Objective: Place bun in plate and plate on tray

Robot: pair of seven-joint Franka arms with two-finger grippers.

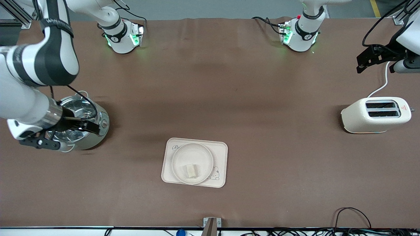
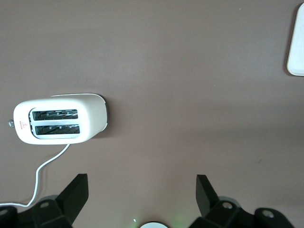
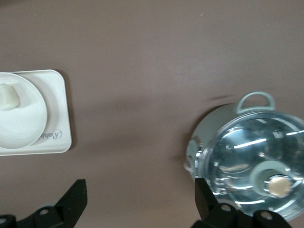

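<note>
The bun (image 1: pixel 191 170) lies in the round cream plate (image 1: pixel 183 157). The plate rests on the rectangular tray (image 1: pixel 220 150), in the middle of the table near the front camera. The right wrist view shows the tray (image 3: pixel 58 114), the plate (image 3: pixel 28 126) and the bun (image 3: pixel 8 97) together. My right gripper (image 1: pixel 62 134) is open and empty, up over the edge of a steel pot; its fingers show spread wide in the right wrist view (image 3: pixel 140 192). My left gripper (image 1: pixel 374 60) is open and empty, up over the table near the toaster, also seen in its wrist view (image 2: pixel 142 187). A tray corner (image 2: pixel 297 42) shows there.
A steel pot with a glass lid (image 1: pixel 82 129) stands toward the right arm's end, also in the right wrist view (image 3: pixel 251 156). A cream toaster (image 1: pixel 375 114) with a white cord stands toward the left arm's end, also in the left wrist view (image 2: pixel 59 121). Cables lie along the table's front edge.
</note>
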